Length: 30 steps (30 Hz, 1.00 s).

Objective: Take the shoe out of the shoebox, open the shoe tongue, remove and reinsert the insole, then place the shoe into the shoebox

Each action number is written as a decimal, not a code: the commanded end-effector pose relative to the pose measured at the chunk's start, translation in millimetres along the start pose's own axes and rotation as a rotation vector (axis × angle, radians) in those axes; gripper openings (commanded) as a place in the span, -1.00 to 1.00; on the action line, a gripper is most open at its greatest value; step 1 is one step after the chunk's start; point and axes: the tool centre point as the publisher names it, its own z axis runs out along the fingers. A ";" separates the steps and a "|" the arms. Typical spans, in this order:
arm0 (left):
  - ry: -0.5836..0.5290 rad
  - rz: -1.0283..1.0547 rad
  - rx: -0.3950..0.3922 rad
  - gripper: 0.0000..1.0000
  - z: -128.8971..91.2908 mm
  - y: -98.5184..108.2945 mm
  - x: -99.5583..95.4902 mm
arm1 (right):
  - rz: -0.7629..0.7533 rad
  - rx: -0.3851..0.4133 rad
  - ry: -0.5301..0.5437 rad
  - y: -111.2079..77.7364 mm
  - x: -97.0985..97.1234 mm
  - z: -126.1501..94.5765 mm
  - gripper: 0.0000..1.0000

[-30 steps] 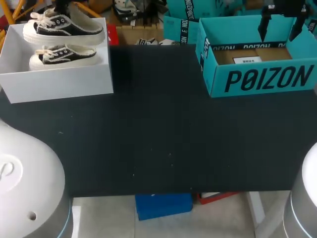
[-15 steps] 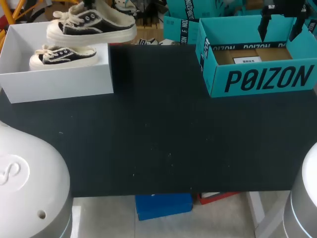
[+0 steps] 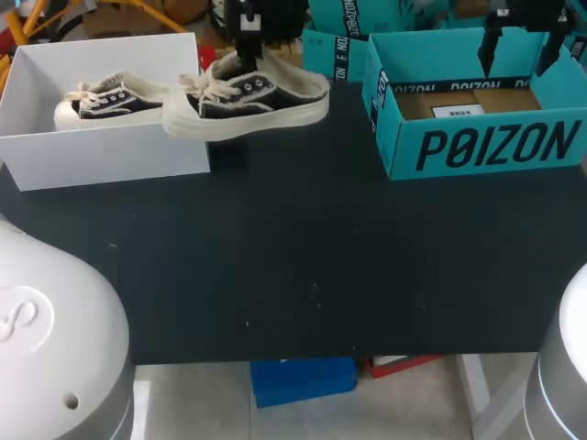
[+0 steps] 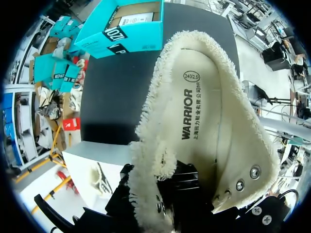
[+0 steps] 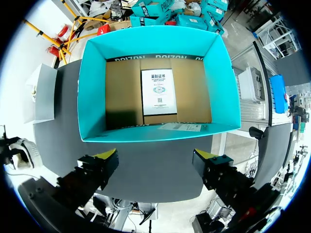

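- The shoe (image 3: 246, 96) was up over the far right part of the white shoebox (image 3: 101, 151) half a second ago. Now it has gone right and a bit nearer to me.
- It hangs in the air. Its toe is over the right wall of the white shoebox and its heel is over the far side of the table (image 3: 303, 257). The toe points left.
- My left gripper (image 3: 249, 57) has come across with it and holds it from above.
- In the left wrist view the left gripper (image 4: 160, 194) is closed tight on the fuzzy side wall of the shoe (image 4: 209, 121). One black finger (image 4: 184, 180) is inside the shoe and the other is outside.
- The other shoe (image 3: 115, 103) lies in the white shoebox, as before.
- My right gripper (image 3: 518, 27) has not moved. It hangs over the teal box (image 3: 477, 147) at the far right.
- The right gripper (image 5: 156, 155) is wide open and holds nothing. The teal box (image 5: 92, 97) is ahead of it.
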 end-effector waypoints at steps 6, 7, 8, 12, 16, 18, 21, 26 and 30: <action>-0.016 0.006 -0.044 -1.00 50.7 -23.6 13.7 | 0.000 0.000 0.000 -0.1 0.2 -0.2 1.00; -0.015 0.005 -0.044 -1.00 57.3 -24.6 13.0 | 0.000 0.000 0.000 -0.1 0.2 -0.2 1.00; -0.027 0.009 -0.042 -1.00 64.5 -25.5 12.6 | 0.000 0.000 0.000 -0.1 0.2 -0.2 1.00; -0.043 0.018 -0.040 -1.00 94.4 -30.3 11.0 | 0.000 0.000 0.000 -0.1 0.2 -0.2 1.00; -0.043 0.035 -0.042 -1.00 120.0 -34.0 11.1 | 0.000 0.000 0.000 -0.1 0.2 -0.2 1.00; -0.060 0.058 -0.030 -1.00 129.5 -35.2 14.6 | 0.000 0.000 0.000 -0.1 0.2 -0.2 1.00; -0.068 0.101 -0.016 -1.00 144.9 -35.3 22.0 | 0.000 0.000 0.000 -0.1 0.2 -0.2 1.00; -0.056 0.132 -0.018 -1.00 167.0 -30.3 29.4 | 0.000 0.000 0.000 -0.1 0.2 -0.2 1.00; -0.056 0.162 -0.014 -1.00 183.6 -27.5 31.2 | 0.000 0.000 0.000 -0.1 0.2 -0.2 1.00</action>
